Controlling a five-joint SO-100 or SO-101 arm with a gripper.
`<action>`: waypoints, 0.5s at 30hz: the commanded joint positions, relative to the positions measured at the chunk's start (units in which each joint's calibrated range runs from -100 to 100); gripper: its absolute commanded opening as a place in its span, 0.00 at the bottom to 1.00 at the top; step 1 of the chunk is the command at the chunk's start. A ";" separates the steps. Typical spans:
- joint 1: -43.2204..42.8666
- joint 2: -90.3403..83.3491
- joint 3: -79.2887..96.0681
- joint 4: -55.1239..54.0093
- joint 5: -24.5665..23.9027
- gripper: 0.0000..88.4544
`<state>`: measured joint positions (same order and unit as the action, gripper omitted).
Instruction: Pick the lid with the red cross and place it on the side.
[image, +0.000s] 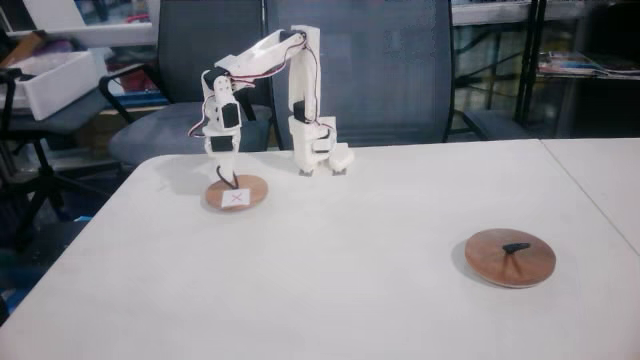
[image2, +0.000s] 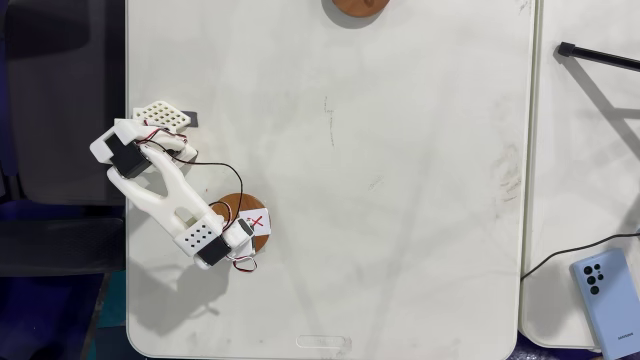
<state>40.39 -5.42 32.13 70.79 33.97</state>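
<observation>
Pincer (image: 228, 181) tips down at the lid with the red cross (image: 237, 192), jaw gap not discernible; lid lies flat on tabletop (image: 360, 260) at 9 o'clock in the side-on fixed view—judged light, rigid, wooden; best gripped by its loop handle.

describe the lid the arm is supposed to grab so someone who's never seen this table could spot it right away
On the white table, look right below the white arm's gripper, close to the arm's base. There lies the lid with the red cross, a small round light wooden disc. Its white sticker with a red X sets it apart from the darker disc with a black handle across the table.
</observation>
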 joint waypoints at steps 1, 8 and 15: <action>0.12 -0.24 -0.22 -0.38 -0.15 0.00; 0.05 -0.24 -0.13 -0.29 -0.15 0.00; -0.03 -0.16 -0.13 -0.46 -0.15 0.00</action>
<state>40.31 -5.42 32.13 70.79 33.97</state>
